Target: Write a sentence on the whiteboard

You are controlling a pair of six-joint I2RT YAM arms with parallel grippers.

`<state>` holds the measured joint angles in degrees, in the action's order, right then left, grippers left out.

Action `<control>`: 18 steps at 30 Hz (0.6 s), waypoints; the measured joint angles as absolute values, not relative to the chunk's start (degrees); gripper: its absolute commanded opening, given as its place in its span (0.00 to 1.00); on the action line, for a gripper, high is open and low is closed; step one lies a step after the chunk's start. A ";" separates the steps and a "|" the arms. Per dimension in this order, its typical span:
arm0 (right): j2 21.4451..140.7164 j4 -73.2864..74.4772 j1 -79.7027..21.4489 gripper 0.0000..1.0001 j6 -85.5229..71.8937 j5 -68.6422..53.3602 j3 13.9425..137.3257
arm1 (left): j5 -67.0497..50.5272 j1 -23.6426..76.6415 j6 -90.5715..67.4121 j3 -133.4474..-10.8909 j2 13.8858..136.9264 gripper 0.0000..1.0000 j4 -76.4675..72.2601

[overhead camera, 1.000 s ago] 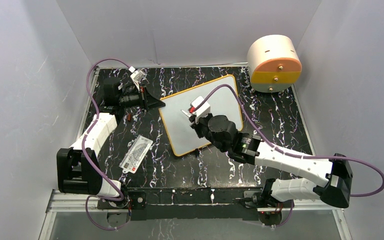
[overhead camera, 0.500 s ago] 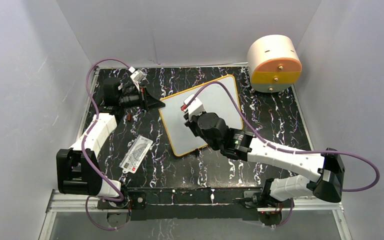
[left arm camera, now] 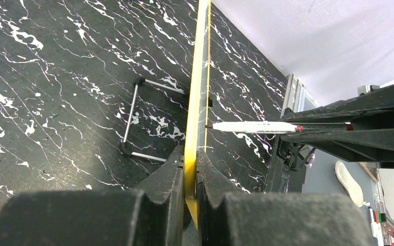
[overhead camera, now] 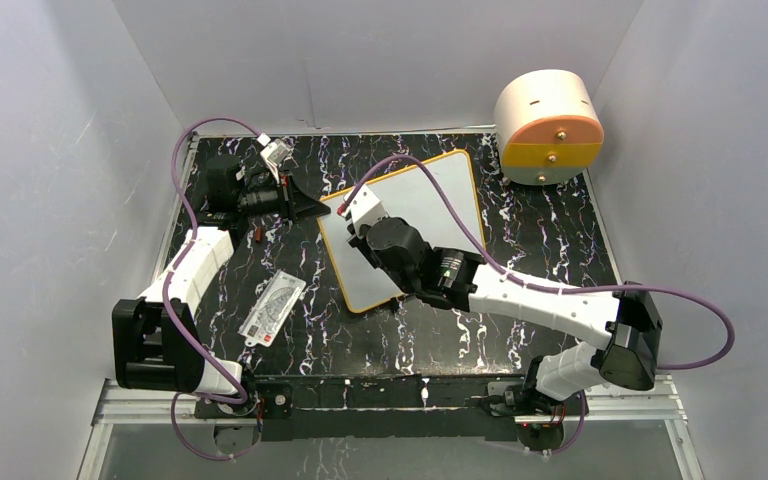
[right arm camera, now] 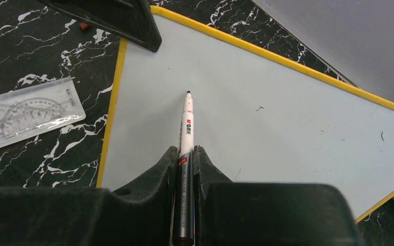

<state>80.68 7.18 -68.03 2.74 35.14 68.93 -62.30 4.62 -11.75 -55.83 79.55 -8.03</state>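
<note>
Two arms, one job. The black marbled table (overhead camera: 560, 250) carries the whiteboard (overhead camera: 430, 195) mid-table, skewed, with its long axis running near-left to far-right. Its face is blank apart from a few specks, so the sentence isn't started. A round beige-and-orange drum (overhead camera: 548, 125) sits at the far right corner, well apart from the board.

The left gripper (left arm camera: 190, 164) is clamped tight on the board's yellow frame at the far-left corner, pinning it. The right gripper (right arm camera: 186, 154) is closed around a white marker (right arm camera: 187, 120), whose barrel sticks straight out between the fingers over the left part of the board. A clear plastic ruler card (overhead camera: 273, 308) lies on the table left of the board, apart from it.

From the left wrist view the marker tip looks right at the board face, but I can't tell if it's actually touching.

Doing this step well, my take:
- Start the first stroke here at the far-left, so three lines fit.
- Use light, even pressure and a constant tip angle.
- Hold the left clamp firm so the board can't slide under the strokes.
- Steer the strokes clear of the left fingers.
</note>
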 measured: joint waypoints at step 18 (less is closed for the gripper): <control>84.29 5.82 -72.03 0.00 3.25 39.97 72.64 | -62.11 4.69 -11.51 -55.83 79.40 0.00 -7.60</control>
<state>84.29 5.82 -72.03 3.25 39.97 72.64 -62.11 4.69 -11.51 -55.83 79.40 -7.60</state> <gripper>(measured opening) 0.213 0.062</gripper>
